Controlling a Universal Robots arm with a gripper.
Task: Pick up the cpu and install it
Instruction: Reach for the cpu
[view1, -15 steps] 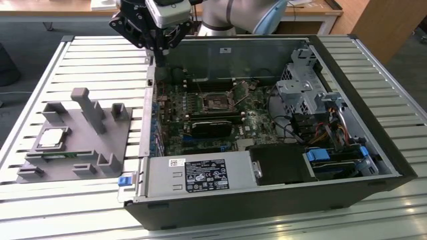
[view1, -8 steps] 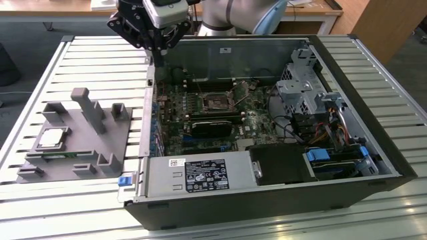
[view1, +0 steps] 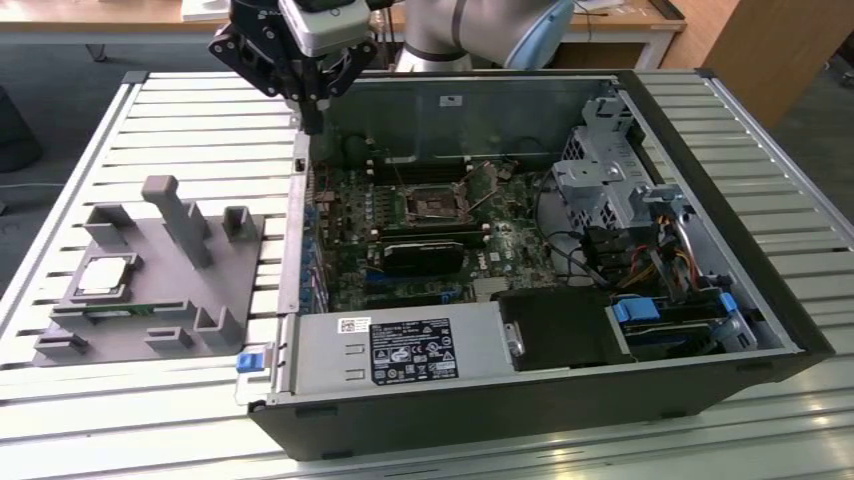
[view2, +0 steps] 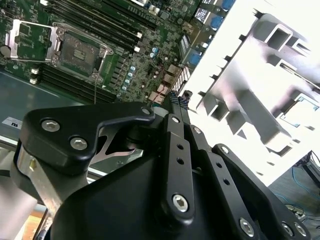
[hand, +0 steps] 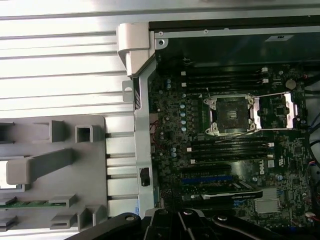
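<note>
Exterior view: the gripper (view1: 312, 118), fingers together and empty, hangs by the case (view1: 300, 165) wall. The cpu (view1: 107, 277) lies flat on a tray (view1: 160, 300), well apart toward the exterior view's left. In both wrist views the bare socket (hand: 230, 115) lies on its other side.

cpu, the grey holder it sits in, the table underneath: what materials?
cpu: likely a metal lid; silvery-grey top with a dull sheen and a pale rim.
grey holder: probably plastic, maybe printed; matte, uniform grey, blocky posts.
table: looks like aluminium slats; pale with a bright sheen along the ribs.
</note>
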